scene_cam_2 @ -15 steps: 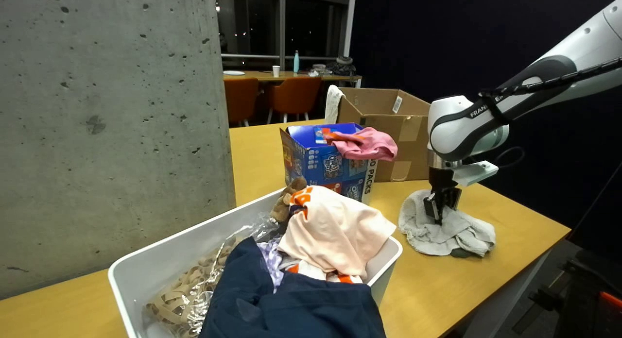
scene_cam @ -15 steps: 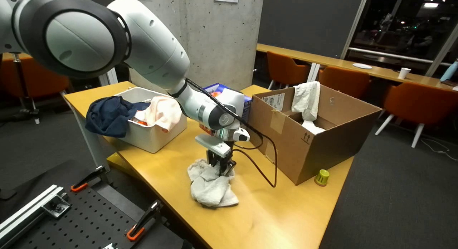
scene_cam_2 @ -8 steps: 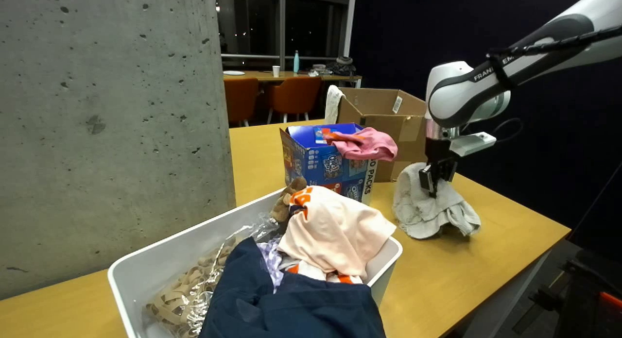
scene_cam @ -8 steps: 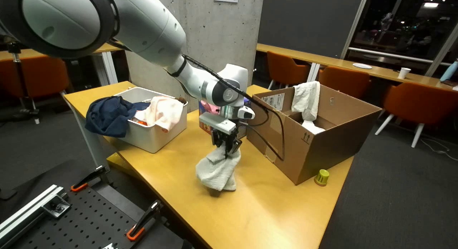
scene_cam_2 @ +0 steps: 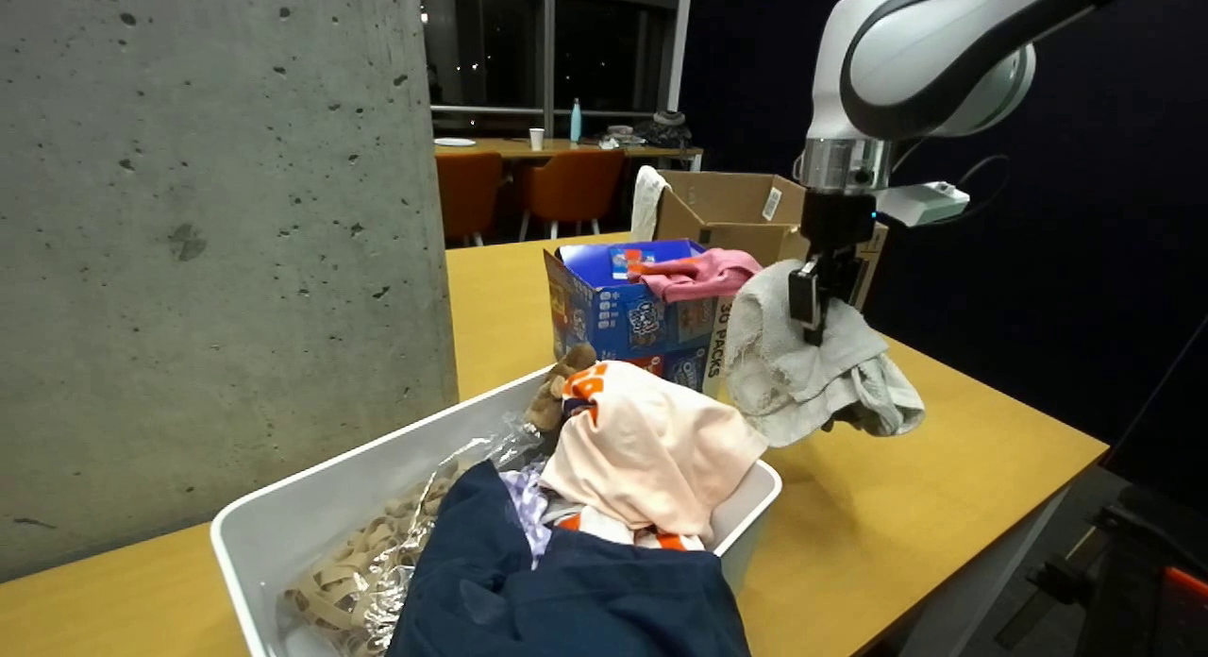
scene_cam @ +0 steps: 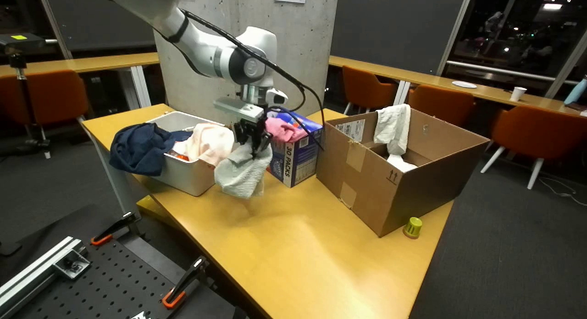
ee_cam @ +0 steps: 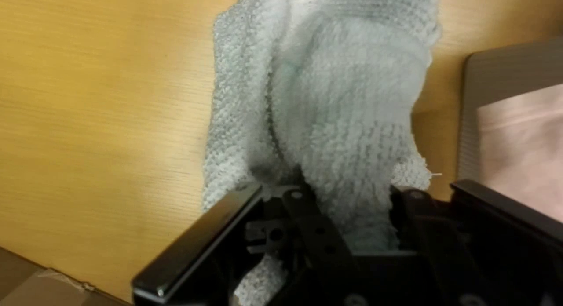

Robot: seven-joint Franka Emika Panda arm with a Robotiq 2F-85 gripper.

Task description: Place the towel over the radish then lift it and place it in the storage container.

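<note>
The grey-white towel (scene_cam: 243,170) hangs bunched from my gripper (scene_cam: 256,149), above the table beside the white storage bin (scene_cam: 195,179). In an exterior view the towel (scene_cam_2: 802,374) droops on both sides of my gripper (scene_cam_2: 819,322), near the right end of the bin (scene_cam_2: 283,544). In the wrist view the jaws of my gripper (ee_cam: 349,191) are closed around a thick fold of the towel (ee_cam: 352,99); the bin's edge (ee_cam: 497,73) is at the right. No radish shows plainly. A dark patch shows under the towel's lower edge; I cannot tell what it is.
The bin holds navy cloth (scene_cam_2: 566,581), peach cloth (scene_cam_2: 651,445) and other items. A blue snack box (scene_cam: 298,161) with pink cloth (scene_cam: 284,129) stands behind the towel. A large cardboard box (scene_cam: 357,181) stands right, with a green cup (scene_cam: 412,227) at its corner.
The towel was lying on the table with my gripper at it. My gripper has lifted it off the table and carried it toward the white bin.
</note>
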